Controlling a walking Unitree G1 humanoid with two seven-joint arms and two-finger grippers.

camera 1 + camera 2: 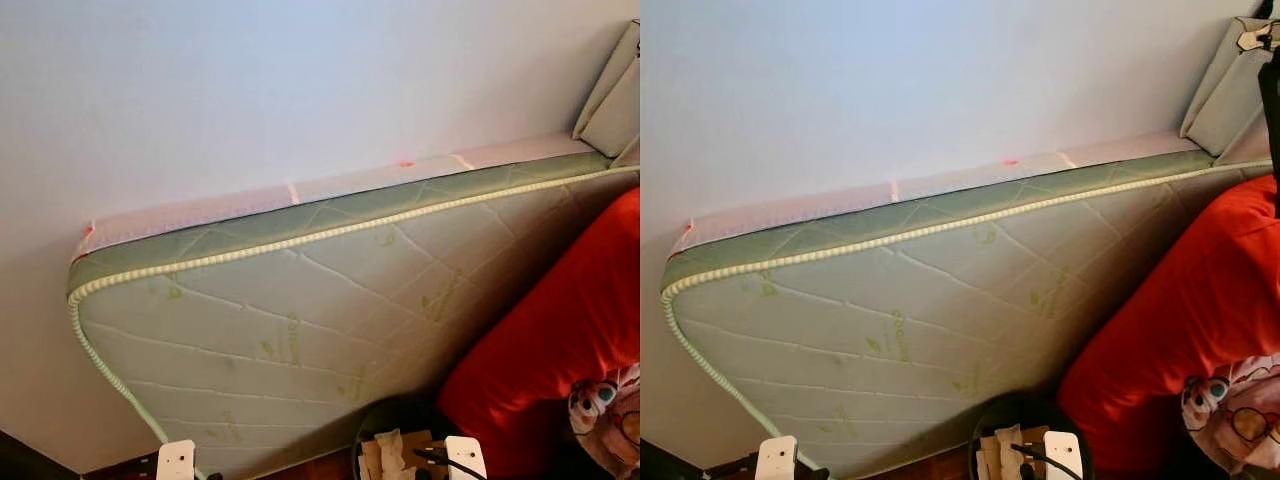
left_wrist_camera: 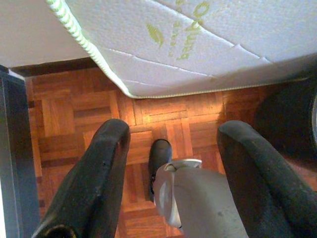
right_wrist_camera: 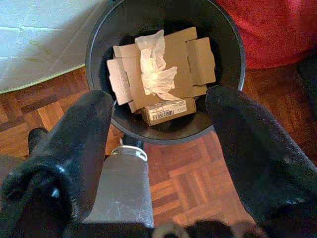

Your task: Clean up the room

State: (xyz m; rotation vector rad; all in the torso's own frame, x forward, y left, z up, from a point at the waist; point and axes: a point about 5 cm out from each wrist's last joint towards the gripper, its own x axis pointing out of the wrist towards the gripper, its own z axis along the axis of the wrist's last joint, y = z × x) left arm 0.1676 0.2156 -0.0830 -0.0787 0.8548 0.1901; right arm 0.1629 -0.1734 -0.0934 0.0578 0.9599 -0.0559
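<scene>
Right wrist view: right hand [image 3: 158,148] spread above bin rim [image 3: 237,47].

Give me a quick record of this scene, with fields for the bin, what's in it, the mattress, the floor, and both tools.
bin: black round bin, on the floor beside the mattress
contents: flattened cardboard, crumpled white paper, small labelled box
mattress: white and green mattress leaning against the wall
floor: wood parquet
left tool: open, empty, above the parquet
right tool: open, empty, above the bin
</scene>
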